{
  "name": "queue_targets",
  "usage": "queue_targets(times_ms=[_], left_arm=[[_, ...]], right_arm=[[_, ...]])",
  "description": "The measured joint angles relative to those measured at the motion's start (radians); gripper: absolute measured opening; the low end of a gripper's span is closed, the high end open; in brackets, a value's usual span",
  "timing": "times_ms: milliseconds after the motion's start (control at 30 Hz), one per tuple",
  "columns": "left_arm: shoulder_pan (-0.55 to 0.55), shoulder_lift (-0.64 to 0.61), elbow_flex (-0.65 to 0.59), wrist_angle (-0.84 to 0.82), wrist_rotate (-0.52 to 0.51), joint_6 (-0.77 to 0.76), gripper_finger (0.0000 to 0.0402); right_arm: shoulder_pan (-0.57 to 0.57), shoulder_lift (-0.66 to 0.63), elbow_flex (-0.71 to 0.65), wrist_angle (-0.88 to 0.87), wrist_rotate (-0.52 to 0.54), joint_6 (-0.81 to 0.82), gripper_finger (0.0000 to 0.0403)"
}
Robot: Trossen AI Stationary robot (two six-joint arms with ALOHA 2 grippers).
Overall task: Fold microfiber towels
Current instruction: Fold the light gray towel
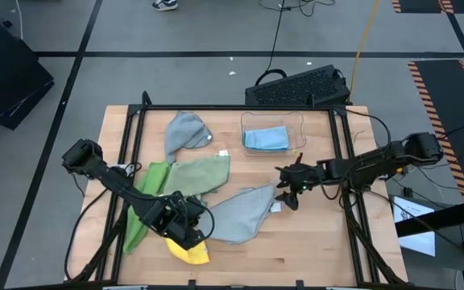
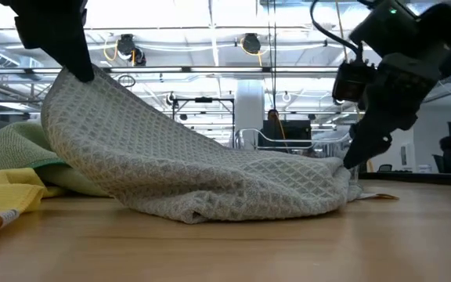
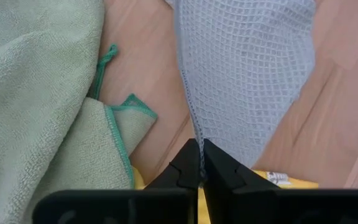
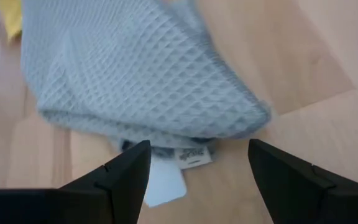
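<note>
Six towels on tabletop (image 1: 321,242): two grey (image 1: 244,213) (image 1: 185,133), sage (image 1: 200,173), bright green (image 1: 147,201), yellow (image 1: 190,254), blue (image 1: 266,138) inside clear bin (image 1: 300,133). Left claw (image 1: 185,225) clamped on nearer grey corner; right claw (image 1: 290,187) apart beside it.

This looks like a robotics lab: a wooden tabletop (image 1: 312,234) stands on a grey, tape-marked floor (image 1: 216,76), with ceiling lamps (image 2: 249,43), exposed trusses, and probably a monitor (image 2: 296,129) behind.

two black jointed arms w/ black cables, left hand (image 3: 201,163) dark wedge-shaped fingers
</note>
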State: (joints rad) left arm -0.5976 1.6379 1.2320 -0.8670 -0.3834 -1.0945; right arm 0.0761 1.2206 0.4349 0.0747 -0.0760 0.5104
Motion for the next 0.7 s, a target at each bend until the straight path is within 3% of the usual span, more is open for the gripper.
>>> queue_targets(times_ms=[233,533,700], left_arm=[[0.001,0.000,0.000,0.003,0.001,0.004,0.0011],[0.004,0.000,0.000,0.004,0.035,0.039,0.0011],[0.015,0.000,0.000,0.004,0.042,0.049,0.0004]], right_arm=[[-0.026,0.013,-0.129,0.283,0.023,0.111,0.0260],[-0.045,0.035,-0.179,0.372,0.031,0.126,0.0260],[-0.045,0.139,-0.179,0.504,0.050,0.159,0.0256]])
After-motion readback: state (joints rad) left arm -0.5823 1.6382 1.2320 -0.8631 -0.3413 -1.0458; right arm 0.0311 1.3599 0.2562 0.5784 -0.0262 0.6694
